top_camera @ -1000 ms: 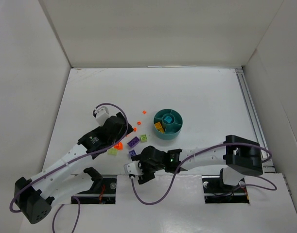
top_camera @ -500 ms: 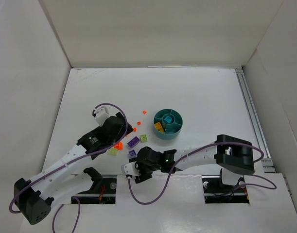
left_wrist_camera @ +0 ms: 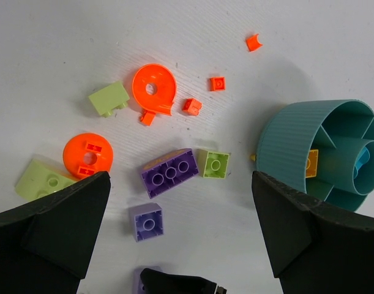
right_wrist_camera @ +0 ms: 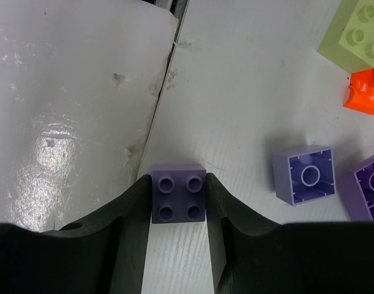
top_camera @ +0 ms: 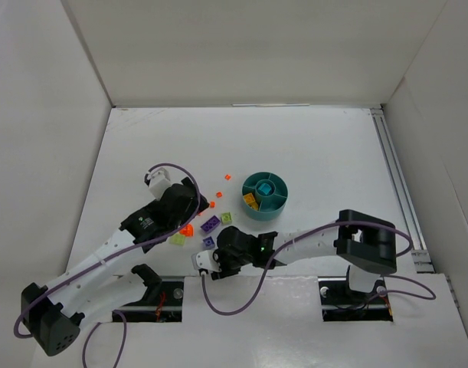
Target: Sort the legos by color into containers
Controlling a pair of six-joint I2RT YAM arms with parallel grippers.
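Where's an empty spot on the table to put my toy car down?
Plenty of bare table behind the teal dish, up to the back wall, and to its right toward the side rail. It's crowded left of the dish: loose legos, the left arm and the right arm sit there.

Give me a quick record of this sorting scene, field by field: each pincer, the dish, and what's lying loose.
left pincer: open, above the loose pieces
right pincer: shut on a small purple brick
dish: yellow piece in one wedge
loose: two orange discs, long purple brick, lime square, several more
sorting: not finished
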